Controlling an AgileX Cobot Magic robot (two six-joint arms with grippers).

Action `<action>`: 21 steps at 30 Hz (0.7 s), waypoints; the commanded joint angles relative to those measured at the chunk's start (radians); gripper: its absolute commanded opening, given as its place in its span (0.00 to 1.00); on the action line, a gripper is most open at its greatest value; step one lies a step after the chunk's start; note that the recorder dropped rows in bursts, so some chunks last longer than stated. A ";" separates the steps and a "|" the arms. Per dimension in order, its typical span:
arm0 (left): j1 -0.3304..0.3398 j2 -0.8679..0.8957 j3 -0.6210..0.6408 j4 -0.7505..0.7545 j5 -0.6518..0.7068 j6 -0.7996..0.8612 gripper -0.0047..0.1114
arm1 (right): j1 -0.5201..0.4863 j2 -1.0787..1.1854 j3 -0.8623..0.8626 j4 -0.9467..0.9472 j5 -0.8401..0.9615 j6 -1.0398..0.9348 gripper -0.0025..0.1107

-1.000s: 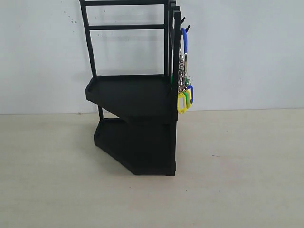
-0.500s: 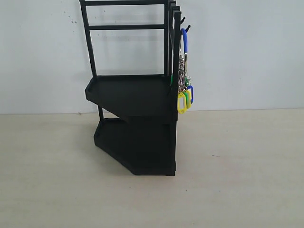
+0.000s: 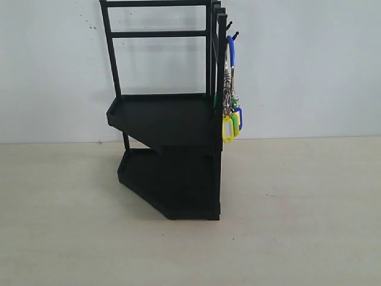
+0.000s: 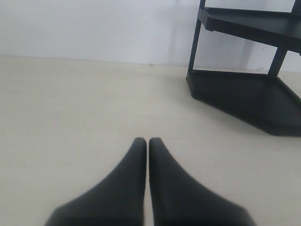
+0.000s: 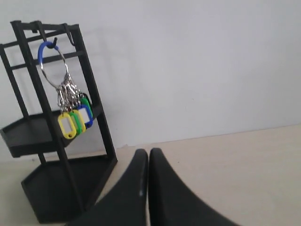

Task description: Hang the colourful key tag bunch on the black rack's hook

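We see the key bunch hanging straight down off the rack hook by the desk back edge. Our left gripper and right gripper are pinched closed and empty, the right probably nearer.

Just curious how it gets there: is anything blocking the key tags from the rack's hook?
Nothing visible does. The key tags already hang by their blue loop on a hook of the black rack, with the left gripper and right gripper shut, holding nothing.
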 commanded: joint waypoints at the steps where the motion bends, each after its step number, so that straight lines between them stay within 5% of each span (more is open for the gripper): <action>1: -0.001 -0.002 -0.001 0.005 -0.008 0.003 0.08 | -0.006 -0.005 0.004 -0.281 0.081 0.199 0.02; 11: -0.001 -0.002 -0.001 0.005 -0.008 0.003 0.08 | -0.006 -0.005 0.004 -0.450 0.348 0.338 0.02; 21: -0.001 -0.002 -0.001 0.005 -0.008 0.003 0.08 | -0.006 -0.005 0.004 -0.450 0.350 0.335 0.02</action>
